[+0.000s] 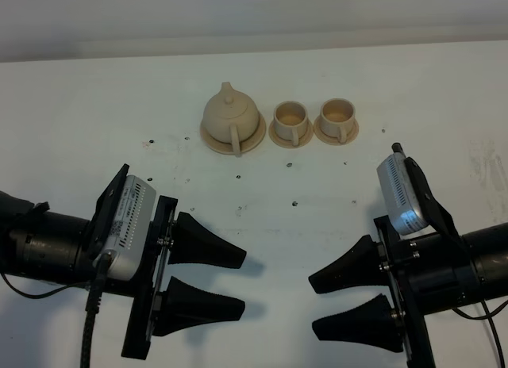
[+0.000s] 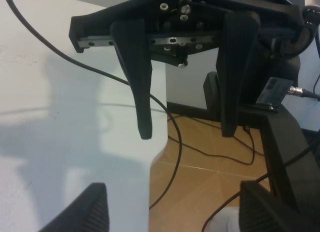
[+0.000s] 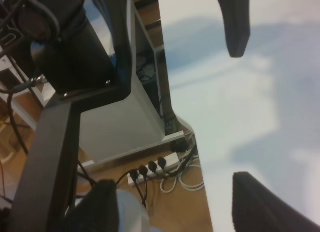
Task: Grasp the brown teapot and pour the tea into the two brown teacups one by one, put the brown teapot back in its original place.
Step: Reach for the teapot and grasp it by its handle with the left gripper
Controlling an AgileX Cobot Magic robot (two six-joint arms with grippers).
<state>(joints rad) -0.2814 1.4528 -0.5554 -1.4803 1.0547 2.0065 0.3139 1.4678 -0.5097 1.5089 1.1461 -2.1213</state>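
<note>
The brown teapot (image 1: 230,113) stands upright with its lid on, on its wide round saucer (image 1: 246,143) at the back middle of the white table. To its right, the two brown teacups (image 1: 290,118) (image 1: 338,114) stand on small saucers, handles toward the front. My left gripper (image 1: 242,283) is open and empty at the front left, pointing right. My right gripper (image 1: 313,304) is open and empty at the front right, pointing left at it. Both are well in front of the tea set. The wrist views show my left gripper (image 2: 172,184) and right gripper (image 3: 170,179) open, with no tea set in them.
The white table (image 1: 262,201) has small dark specks on it. Each wrist view shows the other arm's fingers (image 2: 142,92) (image 3: 235,27), the table's front edge, and floor with cables beyond it.
</note>
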